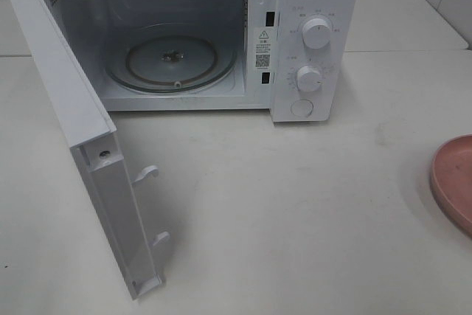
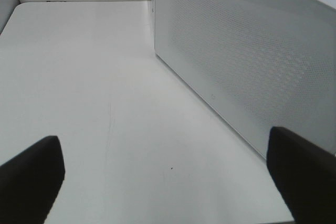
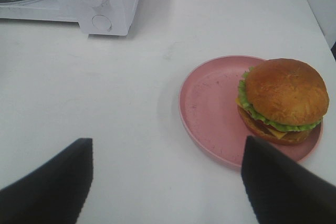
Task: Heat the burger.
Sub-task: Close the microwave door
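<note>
While its two dark fingers stand wide apart with nothing between them, the right gripper (image 3: pixel 165 182) hangs above the bare white tabletop (image 3: pixel 131 103), just short of the round pink plate (image 3: pixel 210 114). On the right side of that plate sits the tall burger (image 3: pixel 281 100), with its glossy orange-brown domed bun, frilly green lettuce and yellow cheese, upright and untouched. The left gripper (image 2: pixel 168 177) is likewise spread wide and empty, hovering over the table beside the perforated white face of the microwave door (image 2: pixel 241 61). Judging from this, the task is at its very start: the oven is already opened and the burger has yet to be picked up. The next move would call for the right gripper to advance across the plate, straddle the burger at its middle and close gently enough not to crush the bun or tip the stack. In the high view, the boxy white microwave oven (image 1: pixel 313 5) stands at the back of the table with its door swung fully out to the left, showing the round glass turntable (image 1: pixel 171 57) lying clear inside. Only the plate's edge shows at the right of that view, well apart from the oven. Nothing lies between plate and cavity; the open door bounds the left side only.
</note>
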{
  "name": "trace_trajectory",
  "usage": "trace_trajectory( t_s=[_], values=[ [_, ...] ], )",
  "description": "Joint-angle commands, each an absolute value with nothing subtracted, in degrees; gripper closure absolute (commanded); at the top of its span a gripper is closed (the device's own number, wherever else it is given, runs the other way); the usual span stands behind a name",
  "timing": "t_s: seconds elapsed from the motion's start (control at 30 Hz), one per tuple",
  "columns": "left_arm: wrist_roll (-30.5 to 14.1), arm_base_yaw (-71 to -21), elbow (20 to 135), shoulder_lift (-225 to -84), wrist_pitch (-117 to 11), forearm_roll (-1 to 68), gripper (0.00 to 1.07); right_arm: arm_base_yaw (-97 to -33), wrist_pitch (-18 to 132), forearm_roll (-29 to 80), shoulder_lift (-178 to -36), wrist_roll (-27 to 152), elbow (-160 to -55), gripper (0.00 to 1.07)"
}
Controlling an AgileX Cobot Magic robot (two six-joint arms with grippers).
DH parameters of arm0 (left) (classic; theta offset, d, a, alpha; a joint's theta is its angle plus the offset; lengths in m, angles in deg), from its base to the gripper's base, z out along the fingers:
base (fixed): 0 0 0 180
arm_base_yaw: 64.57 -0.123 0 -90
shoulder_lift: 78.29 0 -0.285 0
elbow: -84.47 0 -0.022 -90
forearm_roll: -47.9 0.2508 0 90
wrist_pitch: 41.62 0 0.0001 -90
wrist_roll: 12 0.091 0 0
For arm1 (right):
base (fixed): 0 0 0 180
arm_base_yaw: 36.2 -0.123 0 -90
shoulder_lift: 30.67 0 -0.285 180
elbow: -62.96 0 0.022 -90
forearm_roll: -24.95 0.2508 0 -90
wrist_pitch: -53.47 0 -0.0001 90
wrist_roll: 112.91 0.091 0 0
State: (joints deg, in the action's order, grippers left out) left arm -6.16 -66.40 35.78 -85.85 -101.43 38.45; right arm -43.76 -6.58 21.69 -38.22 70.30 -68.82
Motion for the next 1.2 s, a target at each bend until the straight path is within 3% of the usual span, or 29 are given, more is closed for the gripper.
trace_trajectory(
  t_s=[0.03,1.2],
  values=[
    [-6.6,-66.6,35.7,-84.6,-100.5,38.2,0.05,-43.4,-6.2,22.0,-36.7,69.5,-68.8,0.32],
    [-6.6,-66.6,35.7,-84.6,-100.5,38.2,0.05,-43.4,-6.2,22.0,-36.7,69.5,-68.8,0.32]
  ],
)
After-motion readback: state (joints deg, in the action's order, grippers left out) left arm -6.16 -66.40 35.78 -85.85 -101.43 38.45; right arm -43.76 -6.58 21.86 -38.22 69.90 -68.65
